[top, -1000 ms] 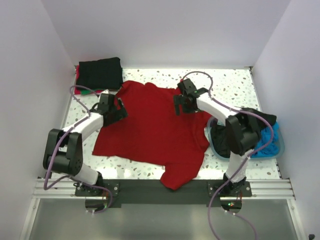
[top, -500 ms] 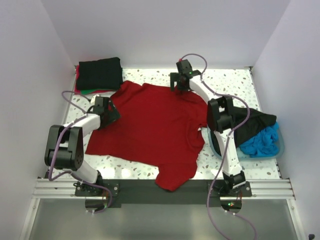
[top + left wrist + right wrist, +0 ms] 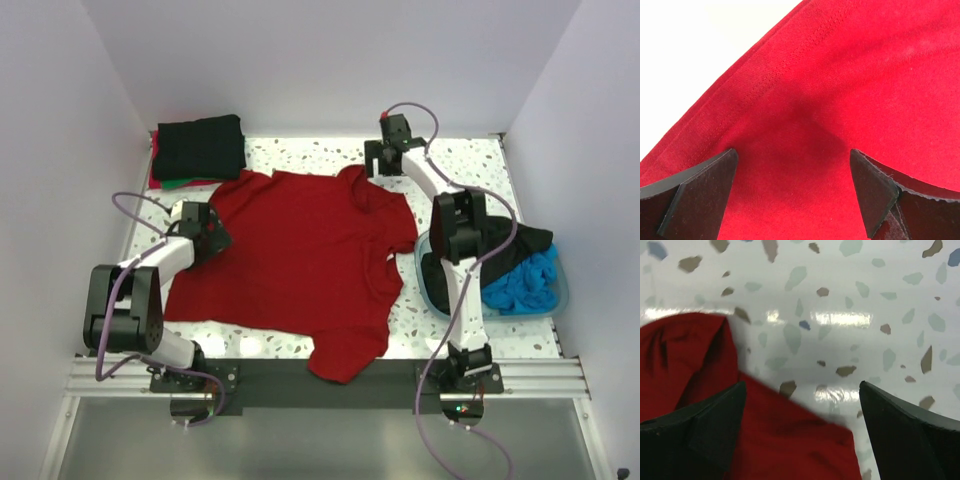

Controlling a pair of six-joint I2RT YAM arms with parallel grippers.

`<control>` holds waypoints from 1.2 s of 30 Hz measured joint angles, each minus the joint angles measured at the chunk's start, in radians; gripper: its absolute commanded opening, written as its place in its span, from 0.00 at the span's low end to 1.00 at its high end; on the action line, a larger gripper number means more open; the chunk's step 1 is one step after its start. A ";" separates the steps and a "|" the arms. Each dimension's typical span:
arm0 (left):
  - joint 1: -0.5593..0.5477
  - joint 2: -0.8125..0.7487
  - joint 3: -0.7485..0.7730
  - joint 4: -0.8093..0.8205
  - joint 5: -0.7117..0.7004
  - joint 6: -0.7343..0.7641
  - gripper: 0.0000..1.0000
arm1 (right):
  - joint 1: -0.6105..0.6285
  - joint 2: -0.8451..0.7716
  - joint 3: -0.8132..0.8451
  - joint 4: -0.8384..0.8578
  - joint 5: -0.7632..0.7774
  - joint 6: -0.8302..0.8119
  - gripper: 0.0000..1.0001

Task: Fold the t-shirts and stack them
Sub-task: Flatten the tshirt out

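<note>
A dark red t-shirt lies spread out flat on the speckled table, with one sleeve hanging toward the front edge. My left gripper is open over the shirt's left edge. In the left wrist view its jaws stand wide apart just above the red cloth, holding nothing. My right gripper is open at the shirt's far right corner. In the right wrist view a red fold lies low between the spread fingers, with bare table beyond. A folded black t-shirt tops a stack at the back left, with green and red edges showing under it.
A translucent teal basin stands at the right edge and holds a crumpled blue shirt and a black one. White walls close in the left, back and right sides. A dark rail runs along the near edge.
The left gripper moved out to the left and the right gripper to the back right. The red shirt was drawn wider and flatter, and its back edge now lies straighter.
</note>
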 measured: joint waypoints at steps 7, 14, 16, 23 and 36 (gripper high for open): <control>0.000 -0.018 -0.009 -0.031 0.001 0.000 1.00 | 0.171 -0.322 -0.265 0.000 0.080 -0.135 0.99; 0.000 -0.022 -0.013 -0.031 0.003 0.002 1.00 | 0.277 -0.330 -0.298 -0.019 0.079 -0.137 0.88; 0.000 -0.029 -0.018 -0.031 0.004 0.002 1.00 | 0.267 -0.289 -0.294 -0.035 0.081 -0.134 0.80; 0.000 -0.032 -0.020 -0.035 0.004 0.002 1.00 | 0.240 -0.155 -0.285 -0.079 0.084 -0.119 0.58; 0.000 -0.032 -0.021 -0.035 0.000 0.002 1.00 | 0.243 -0.153 -0.234 -0.086 0.137 -0.096 0.00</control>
